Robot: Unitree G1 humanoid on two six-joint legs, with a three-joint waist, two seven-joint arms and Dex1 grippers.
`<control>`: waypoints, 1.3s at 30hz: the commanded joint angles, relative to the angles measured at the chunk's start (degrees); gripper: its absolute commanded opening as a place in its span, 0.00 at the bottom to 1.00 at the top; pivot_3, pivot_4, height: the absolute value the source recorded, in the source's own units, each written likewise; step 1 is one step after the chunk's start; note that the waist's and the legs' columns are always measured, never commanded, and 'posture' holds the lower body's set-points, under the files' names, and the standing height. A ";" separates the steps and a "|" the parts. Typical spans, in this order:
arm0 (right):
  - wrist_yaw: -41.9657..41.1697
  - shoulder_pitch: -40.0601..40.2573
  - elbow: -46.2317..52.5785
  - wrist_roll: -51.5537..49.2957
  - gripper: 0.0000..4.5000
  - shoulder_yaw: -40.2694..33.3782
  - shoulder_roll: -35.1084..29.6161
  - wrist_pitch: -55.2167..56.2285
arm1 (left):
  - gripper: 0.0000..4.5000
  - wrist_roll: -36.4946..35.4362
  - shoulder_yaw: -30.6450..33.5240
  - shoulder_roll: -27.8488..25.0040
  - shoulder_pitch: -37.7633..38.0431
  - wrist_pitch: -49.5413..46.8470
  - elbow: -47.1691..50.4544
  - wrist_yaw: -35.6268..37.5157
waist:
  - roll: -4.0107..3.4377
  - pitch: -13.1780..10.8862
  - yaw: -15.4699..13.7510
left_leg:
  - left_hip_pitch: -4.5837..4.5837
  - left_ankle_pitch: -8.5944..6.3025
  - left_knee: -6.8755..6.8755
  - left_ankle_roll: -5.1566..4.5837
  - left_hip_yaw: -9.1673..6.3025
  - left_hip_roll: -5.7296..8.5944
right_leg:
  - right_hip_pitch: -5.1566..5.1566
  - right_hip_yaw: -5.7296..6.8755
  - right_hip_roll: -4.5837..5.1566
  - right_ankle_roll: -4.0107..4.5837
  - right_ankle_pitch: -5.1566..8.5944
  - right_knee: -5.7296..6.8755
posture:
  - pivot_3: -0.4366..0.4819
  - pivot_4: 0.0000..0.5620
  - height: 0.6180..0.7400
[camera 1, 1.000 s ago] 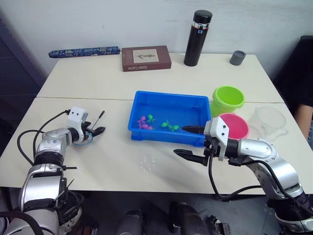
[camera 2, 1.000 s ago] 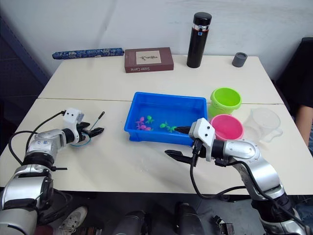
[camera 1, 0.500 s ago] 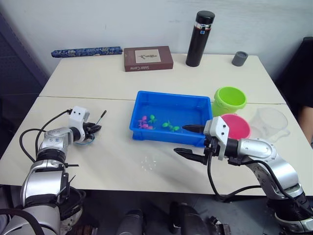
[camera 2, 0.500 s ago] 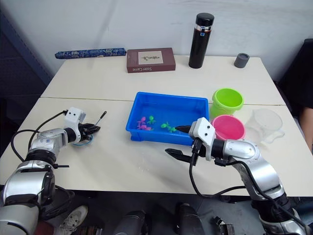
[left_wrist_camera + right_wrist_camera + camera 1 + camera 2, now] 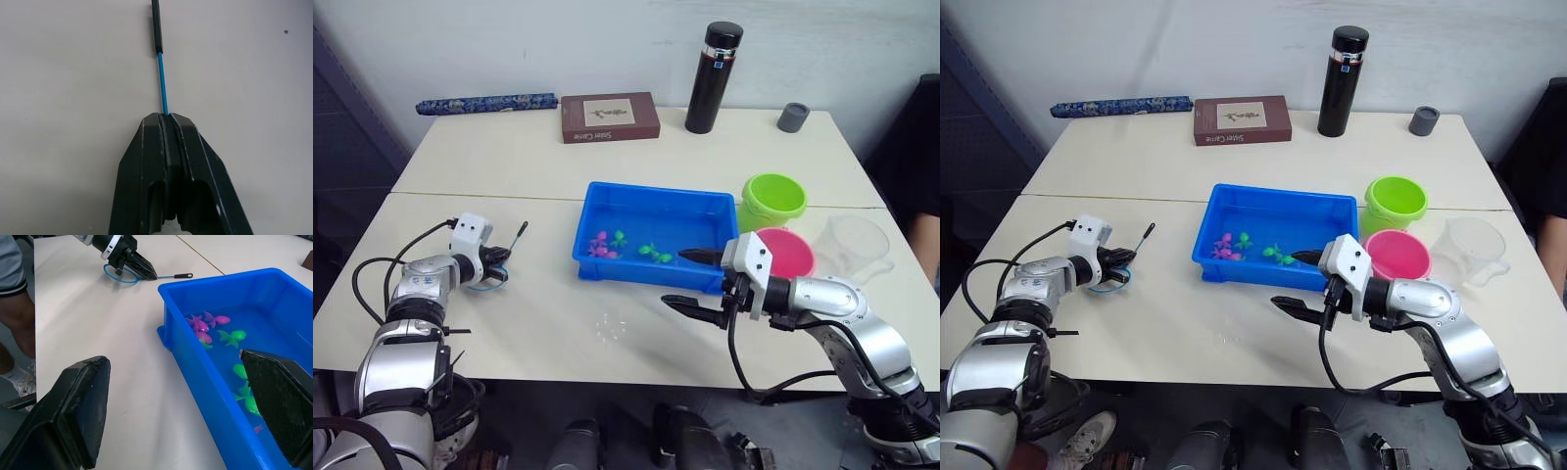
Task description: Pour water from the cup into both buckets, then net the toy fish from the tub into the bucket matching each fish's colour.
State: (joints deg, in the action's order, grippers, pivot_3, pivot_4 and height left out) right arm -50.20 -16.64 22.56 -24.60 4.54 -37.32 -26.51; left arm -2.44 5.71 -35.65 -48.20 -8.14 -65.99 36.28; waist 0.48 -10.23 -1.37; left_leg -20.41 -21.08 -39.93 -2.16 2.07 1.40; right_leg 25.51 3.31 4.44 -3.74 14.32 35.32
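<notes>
- The net (image 5: 1118, 277) lay on the surface (image 5: 1185, 323) well left of the blue tub (image 5: 1278, 211), where the left tool (image 5: 167, 117) had closed.
- A second earlier its fingers stood apart; now we saw them clamped on the net's thin stem.
- The right tool (image 5: 1298, 284) hung spread wide beside the tub, empty.
- We judged netting the fish (image 5: 211, 319) could begin.

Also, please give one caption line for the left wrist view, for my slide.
Left gripper shut on the net, pinching its thin blue stem just below the dark handle, above the pale table.
</notes>
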 commanded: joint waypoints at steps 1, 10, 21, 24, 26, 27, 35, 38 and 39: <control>-0.03 -0.93 1.15 -0.65 1.00 -1.07 0.32 0.61 | 0.03 -1.27 1.89 -3.16 0.75 1.27 4.78 1.34 | 0.02 -0.01 0.08 | 0.00 0.00 0.00 0.00 0.00 0.00 | 0.00 0.00 0.00 0.00 0.00 0.00 | 0.48 0.27 1.00; -1.53 -2.43 -0.74 -1.01 1.00 -0.50 0.54 0.33 | 0.03 -3.63 3.26 -9.07 9.37 -2.49 28.90 6.13 | 0.09 -0.05 0.81 | -0.03 -0.03 0.02 0.04 -0.01 -0.05 | 0.05 -0.03 0.01 0.01 0.00 -0.03 | 0.48 0.27 1.00; -4.15 -6.87 -4.92 -0.66 1.00 -0.29 -0.45 -2.09 | 0.03 -7.43 -3.50 -7.33 6.42 -13.00 53.69 16.93 | 0.09 -0.05 0.10 | -0.04 -0.04 -0.02 0.00 -0.02 -0.04 | 0.04 -0.06 0.02 0.01 0.01 -0.02 | 0.48 0.27 1.00; -4.44 -7.39 -4.91 -0.86 1.00 -0.48 -0.94 -3.56 | 0.03 -7.60 -8.07 -6.61 4.78 -12.69 56.65 22.31 | 0.09 -0.05 0.18 | -0.04 -0.04 -0.02 0.00 -0.01 -0.03 | 0.04 -0.07 0.00 0.01 0.01 -0.03 | 0.48 0.27 1.00; -4.65 -7.94 -4.48 -1.60 1.00 -0.53 -1.48 -5.84 | 0.03 -6.57 -11.74 -5.74 3.72 -10.78 57.24 25.79 | 0.08 -0.05 0.23 | -0.04 -0.04 -0.01 0.00 0.00 -0.04 | 0.04 -0.07 -0.02 0.01 0.01 -0.02 | 0.48 0.27 1.00; -4.72 -8.19 -4.33 -1.90 1.00 -0.54 -1.62 -6.87 | 0.03 -6.22 -12.62 -5.26 3.25 -10.14 56.84 26.52 | 0.08 -0.05 0.26 | -0.04 -0.04 -0.02 0.00 0.00 -0.04 | 0.04 -0.07 -0.02 0.01 0.01 -0.03 | 0.48 0.27 1.00; -3.69 -9.30 -0.48 -4.97 1.00 -1.23 -3.19 -15.29 | 0.03 -4.57 -19.51 2.28 -2.15 -4.47 51.23 31.91 | 0.09 -0.05 0.08 | -0.08 -0.04 -0.06 -0.03 0.00 -0.04 | 0.04 -0.07 -0.04 0.01 0.01 -0.03 | 0.48 0.27 1.00; -2.72 -9.34 0.34 -4.97 1.00 -1.01 -3.52 -17.13 | 0.03 -4.60 -20.67 4.01 -2.74 -3.27 51.30 33.69 | 0.09 -0.05 0.06 | -0.08 -0.05 -0.06 -0.05 0.00 -0.03 | 0.04 -0.07 -0.04 0.01 0.01 -0.04 | 0.48 0.27 1.00; -2.33 -9.37 0.59 -4.93 1.00 -0.92 -3.48 -17.68 | 0.03 -4.74 -20.98 4.35 -2.68 -3.15 51.75 34.46 | 0.09 -0.05 0.11 | -0.09 -0.04 -0.06 -0.05 0.00 -0.03 | 0.04 -0.07 -0.04 0.01 0.01 -0.04 | 0.48 0.27 1.00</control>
State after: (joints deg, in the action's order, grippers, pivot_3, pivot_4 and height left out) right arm -53.01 -25.44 20.65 -28.56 4.36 -40.17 -43.57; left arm -6.68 -14.89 -31.45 -49.70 -12.29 -14.87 69.45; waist 0.57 -10.29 -1.26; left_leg -20.50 -21.12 -39.99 -2.21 2.07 1.36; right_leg 25.55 3.24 4.40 -3.73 14.33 35.29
